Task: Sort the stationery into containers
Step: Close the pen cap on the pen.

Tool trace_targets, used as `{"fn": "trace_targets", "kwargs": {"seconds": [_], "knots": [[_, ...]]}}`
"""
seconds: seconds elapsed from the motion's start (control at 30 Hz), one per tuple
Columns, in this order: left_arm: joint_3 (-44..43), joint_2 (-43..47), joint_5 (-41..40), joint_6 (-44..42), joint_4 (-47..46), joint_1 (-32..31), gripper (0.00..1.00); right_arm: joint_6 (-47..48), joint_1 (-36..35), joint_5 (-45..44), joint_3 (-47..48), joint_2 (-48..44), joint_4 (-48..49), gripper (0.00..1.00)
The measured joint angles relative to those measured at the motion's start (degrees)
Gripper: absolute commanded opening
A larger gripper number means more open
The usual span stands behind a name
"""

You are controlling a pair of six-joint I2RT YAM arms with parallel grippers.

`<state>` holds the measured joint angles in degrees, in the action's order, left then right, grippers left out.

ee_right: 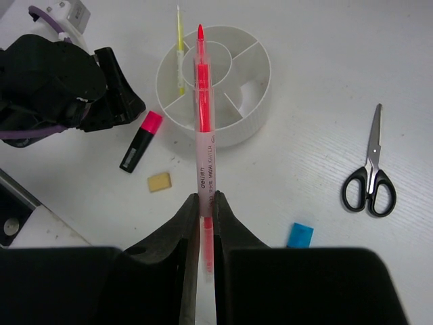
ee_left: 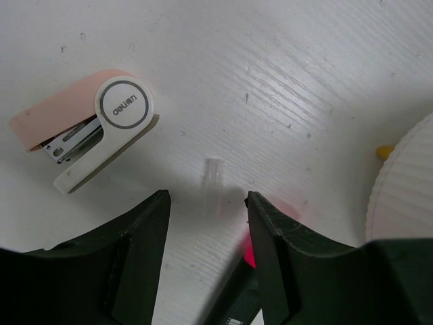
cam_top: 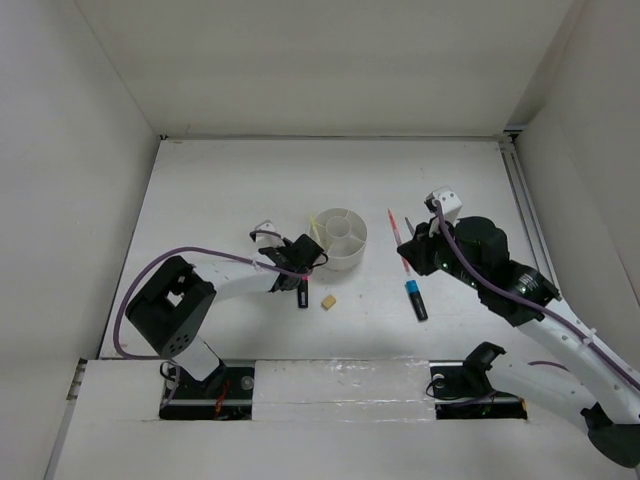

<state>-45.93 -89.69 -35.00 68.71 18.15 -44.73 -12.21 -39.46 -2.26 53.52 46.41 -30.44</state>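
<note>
The round white organizer stands mid-table, and it also shows in the right wrist view. My right gripper is shut on a thin pink pen and holds it above the table, tip pointing over the organizer; from above this gripper is right of the organizer. My left gripper is open and empty, low over a small clear piece, with the pink-capped marker beside its right finger. A yellow pen stands inside the organizer's left rim. The tan eraser lies near the marker.
A pink and white stapler lies left of my left gripper. The black-handled scissors and a blue-capped marker lie right of the organizer. White walls enclose the table at the back and on both sides.
</note>
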Motion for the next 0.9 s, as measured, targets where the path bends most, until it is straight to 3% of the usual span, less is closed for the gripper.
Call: {"fn": "trace_targets", "kwargs": {"seconds": [0.3,0.53,0.7,0.9], "knots": [[-0.81,-1.27,-0.63,0.70,0.72,0.22,0.32,0.00,0.00,0.00,0.00,-0.70,0.55,0.00],[-1.70,-2.38,-1.25,0.90,0.85,0.22,0.31,0.00,0.00,0.00,0.00,-1.77,0.63,0.00],[-1.79,-2.40,-1.09,1.01,0.98,0.22,0.22,0.00,0.00,0.07,0.00,-2.93,0.87,0.00],[-1.79,-2.43,-1.03,1.01,1.16,0.22,0.19,0.24,0.00,0.20,0.00,-3.02,0.87,0.00]]}}
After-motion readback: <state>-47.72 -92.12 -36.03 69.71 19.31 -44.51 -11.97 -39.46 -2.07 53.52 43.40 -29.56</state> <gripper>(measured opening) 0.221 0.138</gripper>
